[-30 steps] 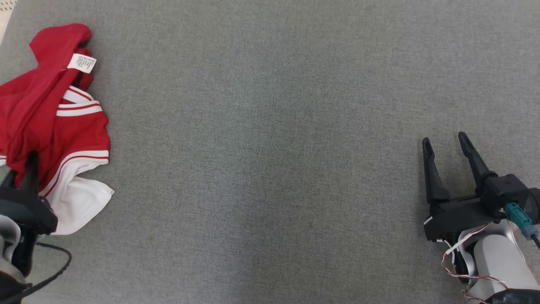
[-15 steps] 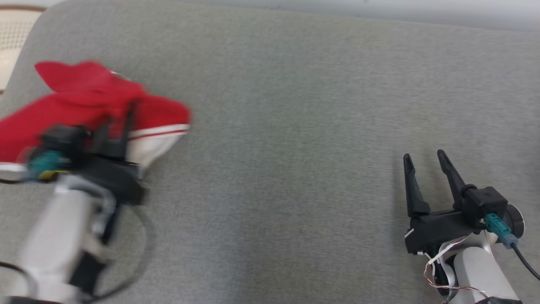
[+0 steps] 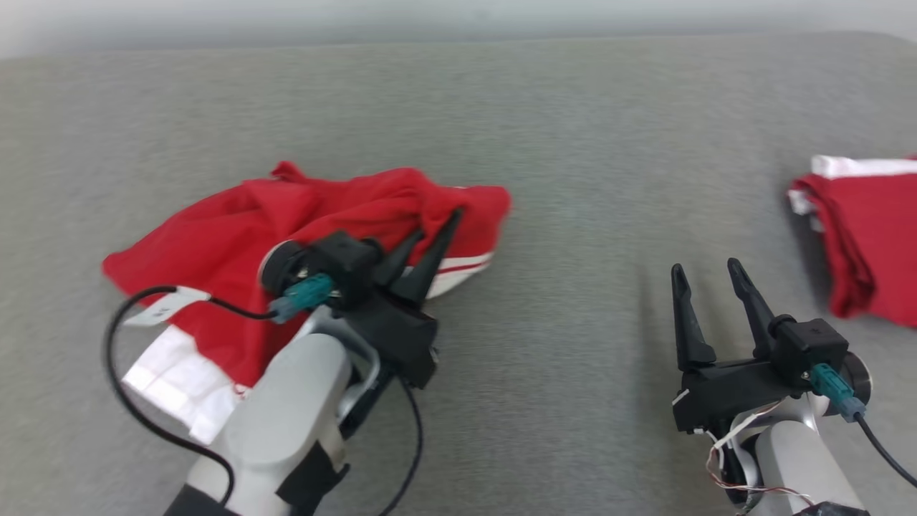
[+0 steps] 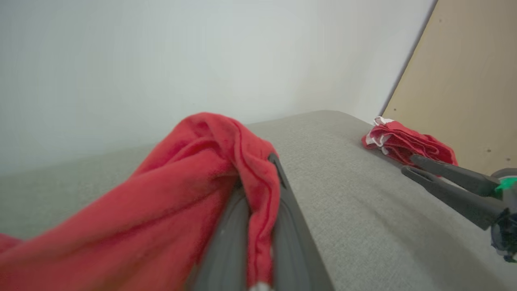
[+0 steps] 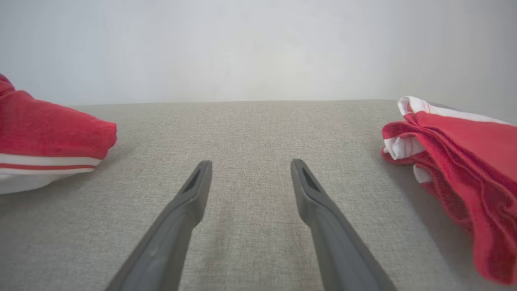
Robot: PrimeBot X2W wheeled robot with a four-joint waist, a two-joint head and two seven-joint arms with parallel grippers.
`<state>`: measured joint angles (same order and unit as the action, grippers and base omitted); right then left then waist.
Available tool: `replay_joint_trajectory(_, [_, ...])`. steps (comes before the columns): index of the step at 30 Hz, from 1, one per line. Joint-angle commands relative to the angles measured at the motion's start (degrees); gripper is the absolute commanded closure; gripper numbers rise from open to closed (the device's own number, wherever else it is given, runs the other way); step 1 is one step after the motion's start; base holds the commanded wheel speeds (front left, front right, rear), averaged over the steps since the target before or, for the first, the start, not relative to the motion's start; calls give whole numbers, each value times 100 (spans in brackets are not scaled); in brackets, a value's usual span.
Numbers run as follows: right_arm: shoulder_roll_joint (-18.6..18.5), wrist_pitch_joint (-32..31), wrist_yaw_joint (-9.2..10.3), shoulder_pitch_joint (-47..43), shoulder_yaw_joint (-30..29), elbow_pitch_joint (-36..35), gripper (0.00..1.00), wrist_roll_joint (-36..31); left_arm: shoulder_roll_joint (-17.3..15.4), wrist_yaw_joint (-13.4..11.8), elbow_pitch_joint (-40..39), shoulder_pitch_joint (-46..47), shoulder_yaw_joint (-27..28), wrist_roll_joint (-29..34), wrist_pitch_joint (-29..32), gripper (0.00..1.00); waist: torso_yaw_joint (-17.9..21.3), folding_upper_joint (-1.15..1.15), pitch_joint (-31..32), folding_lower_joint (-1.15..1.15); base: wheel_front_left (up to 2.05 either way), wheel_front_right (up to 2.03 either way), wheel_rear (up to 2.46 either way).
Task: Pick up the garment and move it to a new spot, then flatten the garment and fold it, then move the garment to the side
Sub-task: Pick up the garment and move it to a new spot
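The garment point(image 3: 215, 236) is red with white striped trim and lies crumpled on the grey cloth surface, left of centre. My left gripper point(image 3: 438, 223) is shut on a fold at its right edge. In the left wrist view the red garment point(image 4: 181, 173) drapes over and between the fingers of my left gripper point(image 4: 258, 190). My right gripper point(image 3: 704, 266) stands open and holds nothing, low over the surface to the right. The right wrist view shows the right gripper point(image 5: 251, 163) over bare cloth, with the garment point(image 5: 48, 133) at its left.
A second red and white garment point(image 3: 867, 229) lies folded at the right edge, also seen as a garment point(image 5: 456, 153) right of the open fingers. The grey surface point(image 3: 573, 143) ends at a pale wall behind. A wooden panel point(image 4: 464, 81) stands beyond the far end.
My left gripper has shut on the garment and dragged it from the far left toward the middle. The head view has shifted, bringing in the second garment. The right gripper stays open.
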<state>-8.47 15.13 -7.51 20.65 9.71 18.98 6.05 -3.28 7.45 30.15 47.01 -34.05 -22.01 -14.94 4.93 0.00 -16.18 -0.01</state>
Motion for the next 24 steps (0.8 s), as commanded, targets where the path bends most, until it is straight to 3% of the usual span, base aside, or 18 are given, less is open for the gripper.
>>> replay_joint_trajectory(1, [78, 0, 4, 0, 1, -16, 0, 5, 18, -5, -45, 62, -187, -53, -35, 100, 539, 0, -44, 1, 0, 0, 0])
replay_joint_trajectory(4, [121, 0, 4, 10, 13, 15, 0, 15, 16, -5, 52, 45, -311, -184, -36, 100, 704, 0, -33, 1, 0, 0, 0])
replay_joint_trajectory(5, [136, 0, 4, 13, 13, 24, 0, 22, 20, -4, 111, 12, -373, -229, -36, 61, 730, 0, -24, 1, 0, 0, 0])
replay_joint_trajectory(6, [136, 0, 4, 13, 13, 24, 0, 22, 20, -4, 111, 12, -373, -229, -36, 61, 730, 0, -24, 1, 0, 0, 0])
replay_joint_trajectory(7, [152, 0, 4, 14, 8, 32, 0, 24, 31, -4, 176, -23, -424, -285, -36, 5, 744, 0, -8, 1, 0, 0, 0])
replay_joint_trajectory(8, [159, 0, 4, 4, -9, 38, 0, 25, 29, -4, 252, -53, -450, -267, -36, 0, 743, 0, 13, 1, 0, 0, 0])
replay_joint_trajectory(12, [185, 0, 4, -71, -42, 31, 0, 35, 28, -5, 430, -288, -307, -240, -37, 0, 604, 0, 156, 1, 0, 0, 0])
replay_joint_trajectory(24, [213, -1, 4, -333, 199, 93, 0, 93, 32, -90, 155, -1686, 904, 479, -32, 0, -275, 0, 798, 1, 0, 0, 0])
